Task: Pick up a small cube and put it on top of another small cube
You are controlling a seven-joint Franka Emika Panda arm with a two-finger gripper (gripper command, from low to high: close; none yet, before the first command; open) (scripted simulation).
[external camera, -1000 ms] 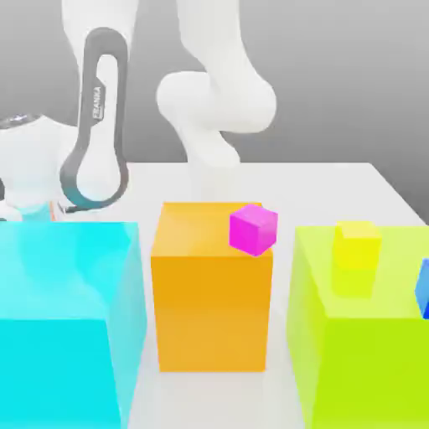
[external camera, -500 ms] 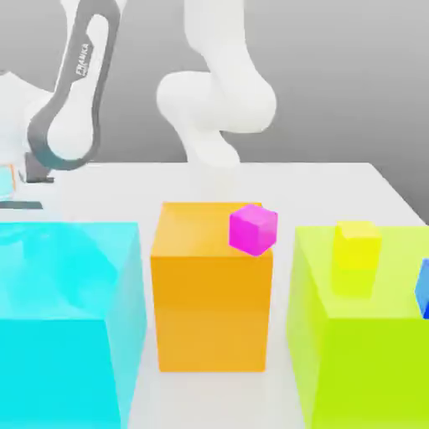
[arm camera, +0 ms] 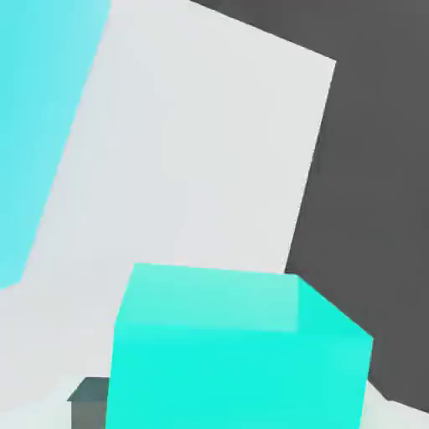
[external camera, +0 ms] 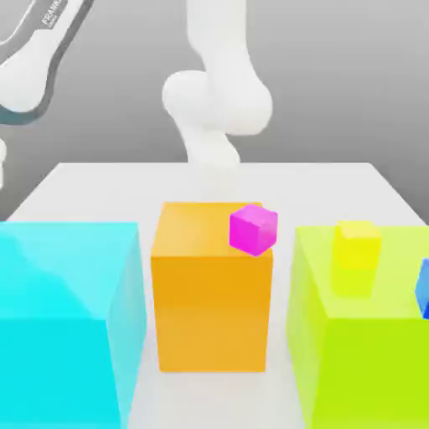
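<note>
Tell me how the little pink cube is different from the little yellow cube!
The pink cube is magenta and sits on the orange block, right at its corner; the yellow cube is yellow and sits on the lime-green block, farther from the edge. The pink cube stands out against its block, while the yellow cube nearly blends into its block. Both are small, about the same size, and rest on top of big blocks.
</note>
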